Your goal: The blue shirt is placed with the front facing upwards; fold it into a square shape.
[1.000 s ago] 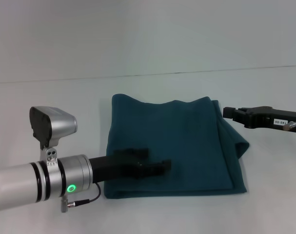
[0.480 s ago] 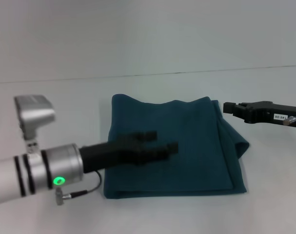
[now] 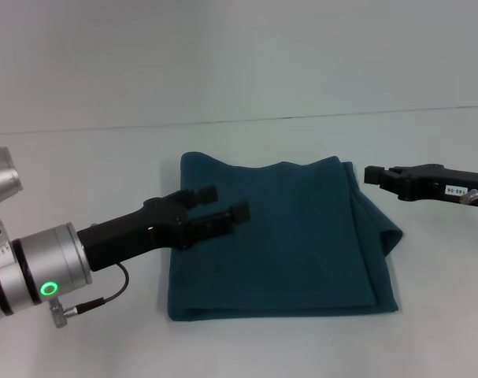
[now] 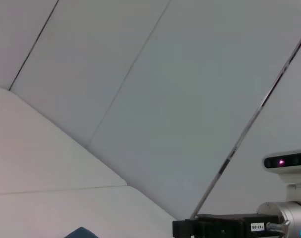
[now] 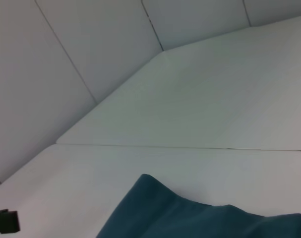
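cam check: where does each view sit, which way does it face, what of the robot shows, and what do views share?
Head: up on the robot, looking forward and down at the folded blue shirt on the white table; left gripper and right gripper show.
Left wrist: faces the wall; right gripper shows far off.
Right wrist: faces table and wall; none of its own arm shows.
Shared: shirt in all three.

White table [image 3: 81, 173] — folded blue shirt [image 3: 301, 236] on it.

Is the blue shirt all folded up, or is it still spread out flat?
Folded up. The blue shirt lies as a near-square block on the table, with stacked layers along its right edge and no sleeves, collar or lettering showing.
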Motion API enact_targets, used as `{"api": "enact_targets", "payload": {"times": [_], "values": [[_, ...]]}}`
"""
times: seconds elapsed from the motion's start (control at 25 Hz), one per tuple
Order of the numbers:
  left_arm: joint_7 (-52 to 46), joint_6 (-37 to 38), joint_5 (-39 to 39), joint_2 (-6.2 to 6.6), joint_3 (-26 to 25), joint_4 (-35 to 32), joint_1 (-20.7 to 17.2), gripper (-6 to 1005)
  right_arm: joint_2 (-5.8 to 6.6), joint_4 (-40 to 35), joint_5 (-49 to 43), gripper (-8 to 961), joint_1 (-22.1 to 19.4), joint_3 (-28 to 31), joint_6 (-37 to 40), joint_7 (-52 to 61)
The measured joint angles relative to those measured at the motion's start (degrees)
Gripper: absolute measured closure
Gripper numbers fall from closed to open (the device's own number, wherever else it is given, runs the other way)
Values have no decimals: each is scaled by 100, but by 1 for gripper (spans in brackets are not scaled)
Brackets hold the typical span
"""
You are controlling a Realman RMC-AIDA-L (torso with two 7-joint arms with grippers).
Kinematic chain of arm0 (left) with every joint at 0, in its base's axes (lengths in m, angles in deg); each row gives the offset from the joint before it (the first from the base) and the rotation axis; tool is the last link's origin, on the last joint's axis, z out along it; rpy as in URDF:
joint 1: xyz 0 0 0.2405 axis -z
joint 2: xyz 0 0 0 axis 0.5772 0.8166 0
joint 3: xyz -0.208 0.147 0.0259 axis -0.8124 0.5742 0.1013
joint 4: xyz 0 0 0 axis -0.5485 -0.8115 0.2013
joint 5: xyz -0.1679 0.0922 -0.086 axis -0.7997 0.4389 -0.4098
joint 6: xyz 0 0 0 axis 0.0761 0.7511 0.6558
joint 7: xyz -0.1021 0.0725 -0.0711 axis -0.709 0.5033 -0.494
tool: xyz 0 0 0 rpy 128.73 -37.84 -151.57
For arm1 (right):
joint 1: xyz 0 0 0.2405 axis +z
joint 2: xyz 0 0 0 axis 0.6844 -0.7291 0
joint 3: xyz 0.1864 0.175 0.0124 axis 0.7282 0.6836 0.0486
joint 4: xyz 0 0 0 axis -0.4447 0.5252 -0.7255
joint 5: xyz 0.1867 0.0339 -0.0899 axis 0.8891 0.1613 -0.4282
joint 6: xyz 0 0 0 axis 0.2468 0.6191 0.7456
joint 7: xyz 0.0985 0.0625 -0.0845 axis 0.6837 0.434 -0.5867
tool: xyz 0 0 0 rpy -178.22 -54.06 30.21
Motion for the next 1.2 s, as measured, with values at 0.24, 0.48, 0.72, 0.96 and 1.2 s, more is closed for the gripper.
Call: {"api": "enact_targets", "payload": {"times": [0.24, 0.48, 0.72, 0.96, 1.2], "values": [[27, -20, 0, -6, -4, 4, -27, 76, -87, 68, 0, 922, -25, -6, -60, -310], [344, 143, 386, -9, 14, -1, -86, 76, -215, 87, -4, 829, -139, -86, 739, -1138], [836, 476, 722, -5, 2, -84, -205, 76, -173, -295, -8, 640, -353, -460, 1611, -1306], [819, 669, 854, 8, -67, -258, -294, 76, -214, -695, 15, 381, -507, -445, 1830, -1295], [805, 690, 863, 9, -97, -263, -290, 76, -220, -705, 9, 144, -521, -454, 1814, -1331]]}}
